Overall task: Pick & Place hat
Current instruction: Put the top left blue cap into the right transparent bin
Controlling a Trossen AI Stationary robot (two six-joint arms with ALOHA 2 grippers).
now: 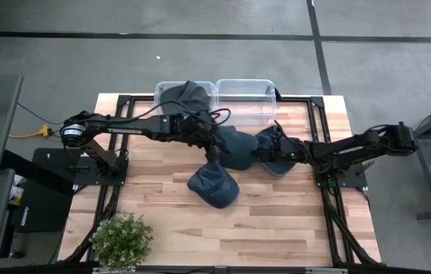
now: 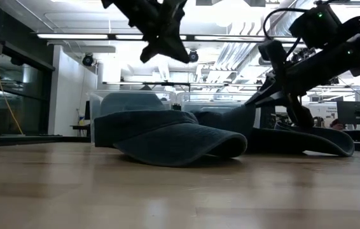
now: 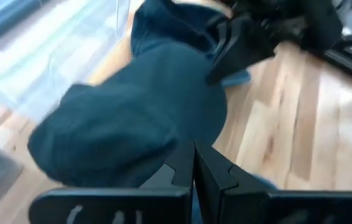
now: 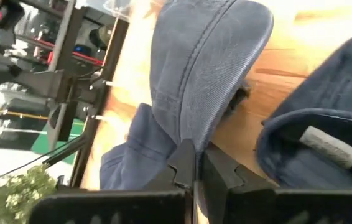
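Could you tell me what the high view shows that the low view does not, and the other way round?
Only the high view shows the potted plant and which arm is which. Only the low view shows the room behind and the left gripper raised above the wooden table. Both show the two clear bins, one holding a dark hat, the nearest cap, the caps behind it, and the right gripper down among them.

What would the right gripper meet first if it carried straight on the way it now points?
The right gripper is shut on the edge of a dark blue cap. Pushing on, it would most likely just drive further into that cap; beyond it lies bare wooden table. Depth is hard to judge.
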